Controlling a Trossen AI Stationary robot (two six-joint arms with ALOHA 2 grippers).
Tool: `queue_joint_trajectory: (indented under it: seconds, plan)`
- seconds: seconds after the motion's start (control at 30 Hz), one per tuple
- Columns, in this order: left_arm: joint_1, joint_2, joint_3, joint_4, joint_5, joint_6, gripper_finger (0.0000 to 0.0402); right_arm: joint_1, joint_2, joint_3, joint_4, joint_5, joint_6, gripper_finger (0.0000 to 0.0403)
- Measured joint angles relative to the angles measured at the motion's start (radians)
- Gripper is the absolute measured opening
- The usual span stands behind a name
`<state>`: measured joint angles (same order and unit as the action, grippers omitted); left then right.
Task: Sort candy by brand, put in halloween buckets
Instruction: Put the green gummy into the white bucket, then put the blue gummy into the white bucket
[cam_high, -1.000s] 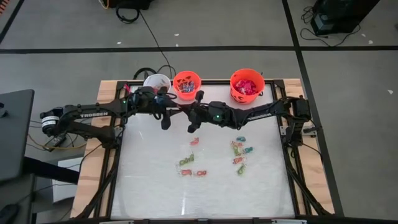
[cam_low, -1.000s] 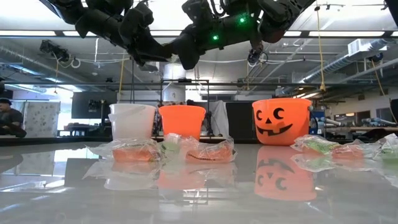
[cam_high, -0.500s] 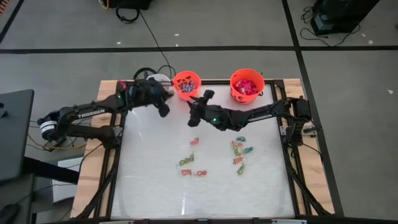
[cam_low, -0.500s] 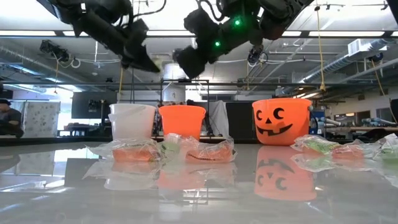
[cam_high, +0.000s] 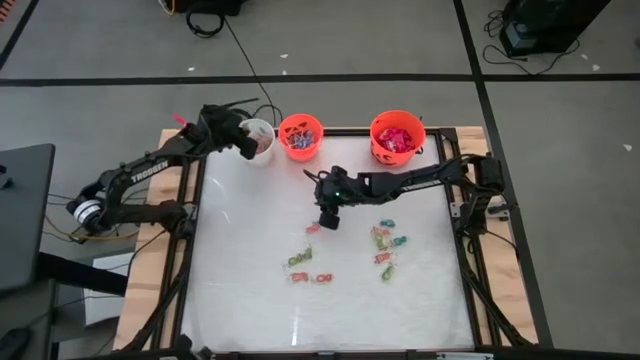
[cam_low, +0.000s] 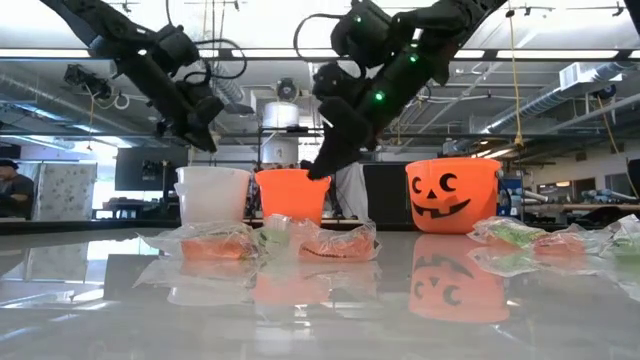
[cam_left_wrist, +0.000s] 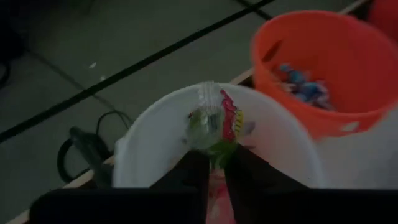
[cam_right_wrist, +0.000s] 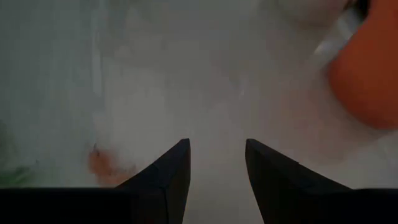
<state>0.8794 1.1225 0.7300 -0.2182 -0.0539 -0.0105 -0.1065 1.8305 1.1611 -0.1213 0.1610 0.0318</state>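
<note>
My left gripper (cam_high: 246, 146) hangs over the white bucket (cam_high: 260, 132) at the table's far left, shut on a small green and red wrapped candy (cam_left_wrist: 216, 126). The small orange bucket (cam_high: 300, 135) beside it holds blue-wrapped pieces; the larger orange bucket (cam_high: 397, 137) holds red packets. My right gripper (cam_high: 328, 216) stands open, pointing down at the table just far of a reddish candy (cam_high: 313, 228), touching nothing. Several more candies (cam_high: 385, 245) lie loose on the table's middle. My left gripper pinches the candy's wrapper by its near end (cam_left_wrist: 215, 151) between its two fingertips. The fingers (cam_left_wrist: 194, 171) slant down from the table's left. The rest of the candy sticks out past the fingertips, lifted clear above the white bucket's open mouth (cam_left_wrist: 155, 143).
The three buckets stand in a row along the far edge, seen in the low view as white (cam_low: 212, 195), orange (cam_low: 292, 195) and jack-o'-lantern (cam_low: 452, 195). Candies cluster at centre (cam_high: 300, 262) and right of centre. The nearest strip of the table is bare.
The two grippers stood close together above the table's far middle and have parted. My left gripper has swung toward the far left edge to above the white bucket, carrying the candy. My right gripper has tipped downward and sunk toward the table, toward the reddish candy.
</note>
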Motion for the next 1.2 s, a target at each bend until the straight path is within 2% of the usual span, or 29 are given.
queue_joint_trajectory:
  seconds: [0.27,0.4,0.53,0.63,0.8,0.9,1.03,1.2]
  plan:
    - [0.031,0.032,0.000,-0.005,0.000,0.011,0.0142,0.000,0.000,-0.052,0.005,-0.045,0.019,0.0166]
    - [0.031,0.030,0.000,-0.003,0.003,0.034,0.0173,0.002,0.002,-0.083,0.067,-0.100,-0.054,0.0166]
    - [0.014,0.011,0.000,-0.012,0.052,0.074,0.0178,0.002,0.002,-0.126,0.176,-0.194,-0.107,0.0166]
    - [-0.030,-0.009,0.000,-0.024,0.113,0.102,0.0176,0.002,0.002,-0.136,0.188,-0.223,-0.129,0.0173]
    - [-0.146,-0.013,0.001,-0.058,0.127,0.140,0.0173,0.020,0.002,-0.136,0.178,-0.297,-0.144,0.0207]
    - [-0.222,-0.014,0.001,-0.071,0.127,0.141,0.0172,0.049,0.015,-0.136,0.188,-0.284,-0.166,0.0236]
    - [-0.320,-0.014,0.001,-0.063,0.112,0.138,0.0172,0.070,0.053,-0.136,0.201,-0.207,-0.162,0.0264]
    - [-0.436,-0.010,0.001,-0.065,0.102,0.105,0.0172,0.078,0.093,-0.135,0.240,-0.178,-0.156,0.0260]
